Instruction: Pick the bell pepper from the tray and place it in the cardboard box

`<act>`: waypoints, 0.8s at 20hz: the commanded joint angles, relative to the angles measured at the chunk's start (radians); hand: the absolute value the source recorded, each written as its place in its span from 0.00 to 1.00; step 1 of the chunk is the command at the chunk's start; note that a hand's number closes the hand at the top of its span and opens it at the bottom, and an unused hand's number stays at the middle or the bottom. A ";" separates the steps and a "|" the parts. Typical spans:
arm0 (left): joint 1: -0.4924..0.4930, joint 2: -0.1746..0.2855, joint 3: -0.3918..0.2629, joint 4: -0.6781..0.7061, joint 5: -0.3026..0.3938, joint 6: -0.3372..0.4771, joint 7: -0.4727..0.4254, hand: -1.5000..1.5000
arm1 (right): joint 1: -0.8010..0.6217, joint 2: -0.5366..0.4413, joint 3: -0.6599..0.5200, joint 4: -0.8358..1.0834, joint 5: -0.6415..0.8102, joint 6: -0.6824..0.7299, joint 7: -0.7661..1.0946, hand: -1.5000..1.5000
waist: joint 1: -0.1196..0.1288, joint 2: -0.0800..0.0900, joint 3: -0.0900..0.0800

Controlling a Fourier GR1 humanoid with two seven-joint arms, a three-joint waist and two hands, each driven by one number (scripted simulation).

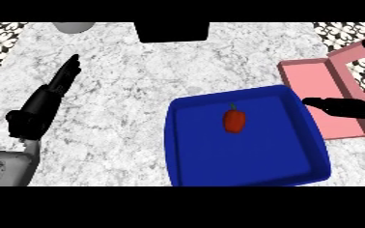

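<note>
A small red bell pepper (234,121) with a green stem lies near the middle of a blue tray (187,171) on the marble counter. A pink box (318,79) with open flaps sits just right of the tray. Only the fingers of my right hand (340,106) show, straight and pointing left from the right edge, over the box and close to the tray's right rim, well apart from the pepper. At the left, my left hand (44,105) rests open with fingers pointing up and away, far from the tray.
A black object (173,31) stands at the counter's back middle. A grey round object (73,26) sits at the back left. Patterned surface shows at the top corners beyond the counter.
</note>
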 commanded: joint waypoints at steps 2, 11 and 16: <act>0.004 -0.020 -0.037 -0.055 -0.014 -0.032 -0.047 0.50 | 0.207 -0.038 0.061 -0.271 0.186 -0.081 0.096 0.00 | 0.013 0.011 0.007; 0.040 -0.060 -0.070 -0.079 -0.046 -0.048 -0.075 0.50 | 0.234 -0.154 0.230 -0.446 0.433 0.112 0.324 0.00 | 0.058 0.020 0.007; -0.049 -0.097 -0.088 -0.030 -0.070 -0.034 -0.058 0.50 | 0.080 -0.216 0.369 -0.445 0.457 0.373 0.569 0.00 | 0.073 0.027 0.004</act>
